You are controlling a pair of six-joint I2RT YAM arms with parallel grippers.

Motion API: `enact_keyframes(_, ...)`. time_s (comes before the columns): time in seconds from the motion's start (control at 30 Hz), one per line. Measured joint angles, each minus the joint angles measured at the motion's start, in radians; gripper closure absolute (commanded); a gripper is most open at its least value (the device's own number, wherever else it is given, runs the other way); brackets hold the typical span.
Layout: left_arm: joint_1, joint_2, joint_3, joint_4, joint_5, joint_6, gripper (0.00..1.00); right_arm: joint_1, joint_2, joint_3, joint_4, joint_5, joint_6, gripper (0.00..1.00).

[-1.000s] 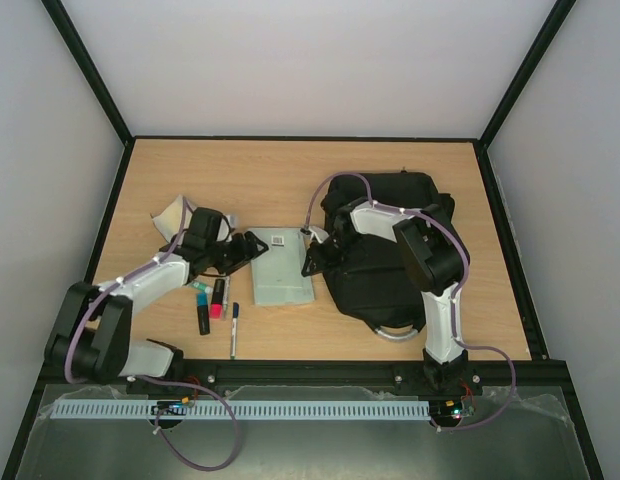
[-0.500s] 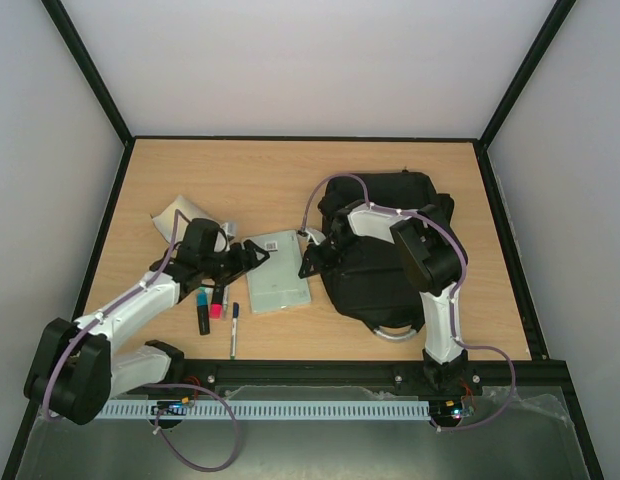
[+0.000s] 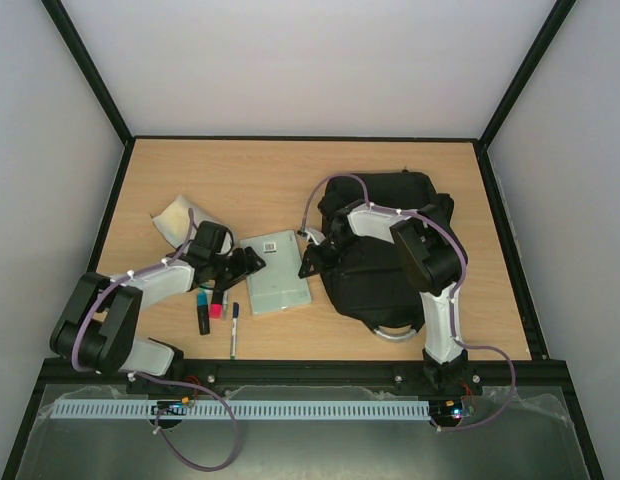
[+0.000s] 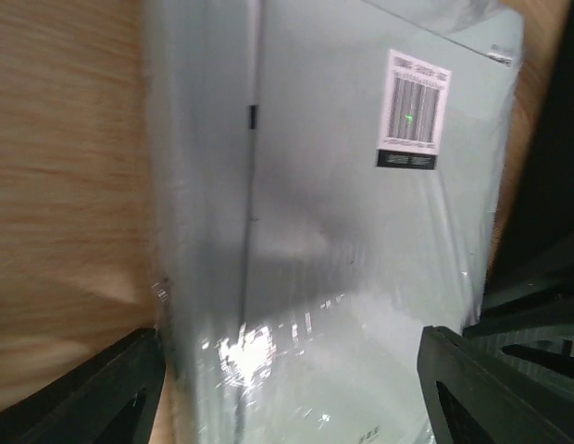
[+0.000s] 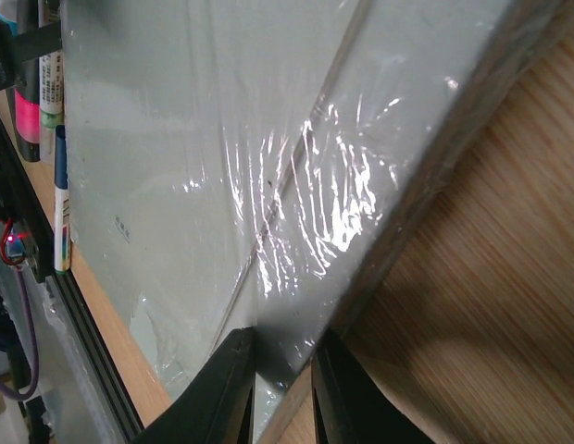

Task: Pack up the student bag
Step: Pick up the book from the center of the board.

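Right pincer [image 3: 309,263] clenched on pale packet [image 3: 278,275], student bag [image 3: 372,290] just beside, left pincer [image 3: 248,262] released

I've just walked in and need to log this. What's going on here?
Two robot arms are working on a shrink-wrapped pale green pad lying on the table beside the black backpack. The right end effector pinches the pad's edge on the backpack side, while the left end effector sits open across its opposite end. The pad is not in the backpack yet; pens lie near the left arm.
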Motion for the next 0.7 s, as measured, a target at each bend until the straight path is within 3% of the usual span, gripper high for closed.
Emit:
enact_keyframes(0.33,-0.018,0.057,0.000,0.131,0.006,-0.009,0.25,0.002,-0.024,0.028,-0.098,0.018,-0.032,0.82)
enact_keyframes(0.7,-0.120,0.159,0.064,0.233,-0.038,-0.053,0.25,0.002,-0.224,0.054,-0.216,0.102,-0.045,0.80)
